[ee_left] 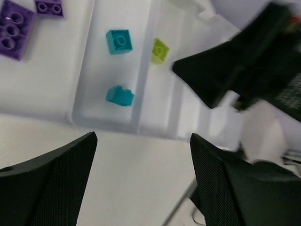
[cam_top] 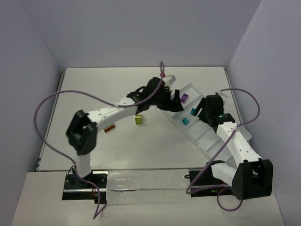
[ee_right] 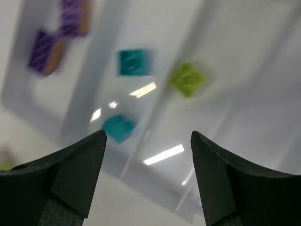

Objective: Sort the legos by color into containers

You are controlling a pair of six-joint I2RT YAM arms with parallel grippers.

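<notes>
Hovering over the far end of the white tray, the left jaws and the right jaws both stand wide apart with nothing between them. The step in hand therefore appears to be the interval between one deposit and the next pick. Two purple bricks lie in the far end compartment, two teal bricks in the next, and one lime brick just past the following divider. The next move calls for one arm, probably the left arm, to leave the tray and travel to the loose legos on the desk. It must then lower open jaws around a brick far smaller than they are. The top view shows those legos: a lime-yellow brick left of the tray and an orange-brown brick farther left and nearer. It does not clearly show the lime brick inside the tray, as the right gripper is in the way. The left wrist view settles the compartments sharply and shows the right arm's black gripper body over the tray. The right wrist view repeats the five bricks, but blurred.
</notes>
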